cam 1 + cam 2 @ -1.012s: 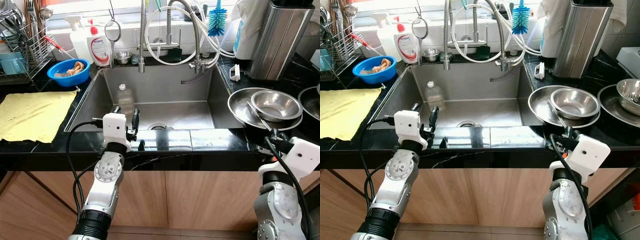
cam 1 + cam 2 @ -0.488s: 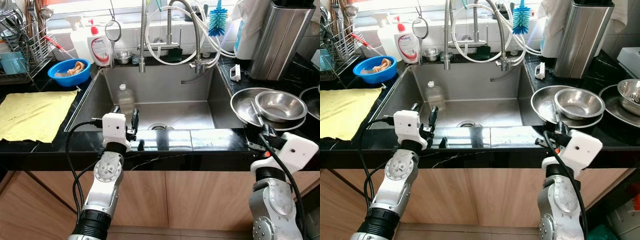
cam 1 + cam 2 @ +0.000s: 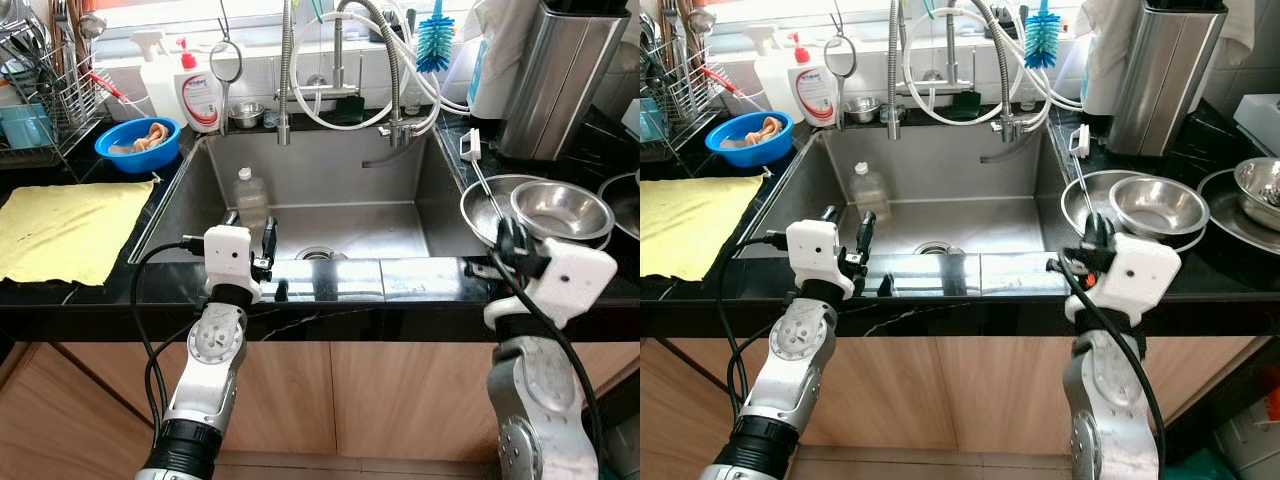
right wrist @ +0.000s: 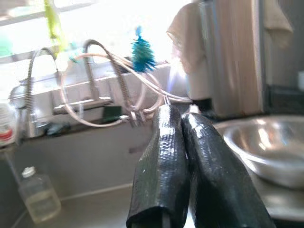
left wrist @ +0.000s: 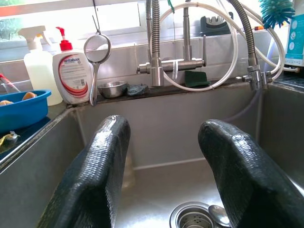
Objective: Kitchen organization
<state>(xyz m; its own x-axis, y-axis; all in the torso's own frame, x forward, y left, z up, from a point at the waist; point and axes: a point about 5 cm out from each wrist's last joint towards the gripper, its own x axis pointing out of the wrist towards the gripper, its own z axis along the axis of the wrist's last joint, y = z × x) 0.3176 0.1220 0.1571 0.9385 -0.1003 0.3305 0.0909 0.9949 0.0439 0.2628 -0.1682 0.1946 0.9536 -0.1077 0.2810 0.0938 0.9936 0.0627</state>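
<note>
The left gripper (image 3: 252, 232) is sitting at the front edge of the sink (image 3: 330, 165). Its two black fingers (image 5: 95, 180) are wide apart with nothing between them. Past the fingers, down in the sink, a small plastic bottle (image 3: 250, 199) is standing up. The drain (image 5: 192, 219) is lying just under the fingertips. Beyond the fingers, the tall bendy faucet (image 3: 285, 70) and its white hoses are hanging over the back of the sink.

The right gripper (image 3: 1092, 228) is hovering at the sink's right edge. Its fingers (image 4: 164, 161) are pressed together on a thin metal rod (image 3: 1081, 187), which is sticking up from the fingertips. I cannot tell what kind of tool it is. Just beside these fingers, a shiny metal bowl (image 3: 558, 209) is sitting inside a wide metal plate (image 3: 483, 205) on the black counter (image 3: 330, 282).

Off to the far side of the left fingers, a yellow cloth (image 3: 65, 228) is lying flat. A blue bowl (image 3: 138, 144) and a soap bottle (image 3: 199, 95) are standing behind it.
</note>
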